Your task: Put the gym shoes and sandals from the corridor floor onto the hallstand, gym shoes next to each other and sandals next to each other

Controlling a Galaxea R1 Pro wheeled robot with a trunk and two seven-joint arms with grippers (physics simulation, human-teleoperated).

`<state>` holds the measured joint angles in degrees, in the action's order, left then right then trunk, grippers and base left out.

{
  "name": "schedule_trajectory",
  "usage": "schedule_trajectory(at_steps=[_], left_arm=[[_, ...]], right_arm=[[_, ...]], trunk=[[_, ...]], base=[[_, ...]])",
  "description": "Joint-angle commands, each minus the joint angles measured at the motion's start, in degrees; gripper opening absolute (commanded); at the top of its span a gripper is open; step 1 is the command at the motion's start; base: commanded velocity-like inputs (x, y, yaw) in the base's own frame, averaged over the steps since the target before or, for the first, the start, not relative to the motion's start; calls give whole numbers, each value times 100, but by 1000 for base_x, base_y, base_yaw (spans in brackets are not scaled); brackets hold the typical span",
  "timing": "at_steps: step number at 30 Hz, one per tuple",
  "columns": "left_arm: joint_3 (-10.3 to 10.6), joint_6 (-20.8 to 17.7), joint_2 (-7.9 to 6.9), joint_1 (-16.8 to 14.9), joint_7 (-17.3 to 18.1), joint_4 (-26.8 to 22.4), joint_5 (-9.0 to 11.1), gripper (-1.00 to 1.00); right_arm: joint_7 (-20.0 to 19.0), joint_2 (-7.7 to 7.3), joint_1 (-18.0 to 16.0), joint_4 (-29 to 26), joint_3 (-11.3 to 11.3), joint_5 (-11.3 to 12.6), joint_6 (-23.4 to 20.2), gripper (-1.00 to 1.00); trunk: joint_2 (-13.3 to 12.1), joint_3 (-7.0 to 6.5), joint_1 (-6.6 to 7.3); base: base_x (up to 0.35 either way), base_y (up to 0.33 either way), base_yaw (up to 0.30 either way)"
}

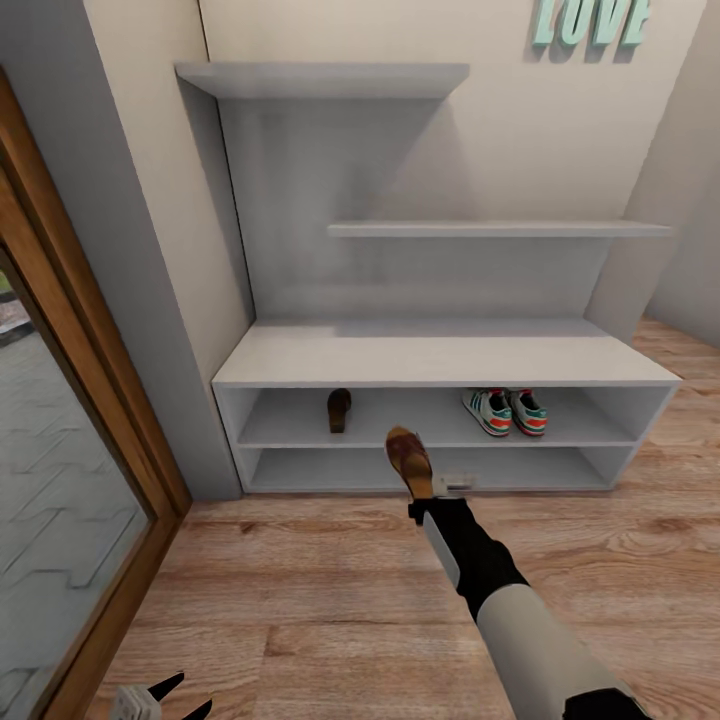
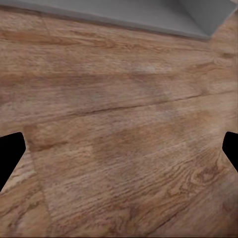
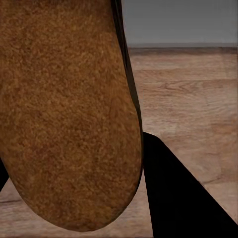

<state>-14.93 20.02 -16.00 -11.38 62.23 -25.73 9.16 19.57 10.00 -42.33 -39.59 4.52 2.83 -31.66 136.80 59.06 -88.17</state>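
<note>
The light grey hallstand (image 1: 440,358) stands against the wall ahead. Both gym shoes (image 1: 504,411) sit side by side on its upper open shelf, toward the right. One brown sandal (image 1: 339,409) lies on that same shelf at the left. My right gripper (image 1: 428,490) is shut on the second sandal (image 1: 409,458), holding it in front of the low shelves, above the corridor floor (image 1: 330,590). In the right wrist view the held sandal's tan sole (image 3: 64,109) looms close beside a black finger (image 3: 173,188). My left gripper (image 1: 172,698) hangs open low over the floor.
A wood-framed glass door (image 1: 70,480) runs along the left. A grey wall corner (image 1: 150,300) juts beside the rack's left end. Two staggered shelves (image 1: 320,78) sit on the back panel, and teal "LOVE" letters (image 1: 590,20) hang on the wall.
</note>
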Motion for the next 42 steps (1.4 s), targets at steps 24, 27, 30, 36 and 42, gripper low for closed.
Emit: schedule_trajectory(at_steps=[24, 27, 30, 36, 42], left_arm=[[-44, 21, 9, -4, 17, 15, -28, 100], [-51, 20, 17, -4, 17, 21, -28, 100], [-54, 20, 26, -4, 17, 24, -28, 100], [-54, 20, 27, -4, 17, 24, -29, 100], [-54, 20, 27, -4, 17, 29, -36, 100]], right_arm=[[55, 0, -3, 412, 4, 42, -7, -100], [64, 0, -3, 409, 4, 30, -7, -100], [70, 0, -3, 403, -3, 25, -7, -100], [65, 0, -3, 406, -4, 26, -7, -100], [64, 0, -3, 414, -4, 34, -7, -100]], trunk=[[2, 44, 1], [2, 63, 1], [2, 74, 1], [2, 77, 1], [2, 79, 1]], base=[[20, 0, 32], [298, 0, 146], [328, 0, 76], [236, 0, 10], [25, 0, 1]])
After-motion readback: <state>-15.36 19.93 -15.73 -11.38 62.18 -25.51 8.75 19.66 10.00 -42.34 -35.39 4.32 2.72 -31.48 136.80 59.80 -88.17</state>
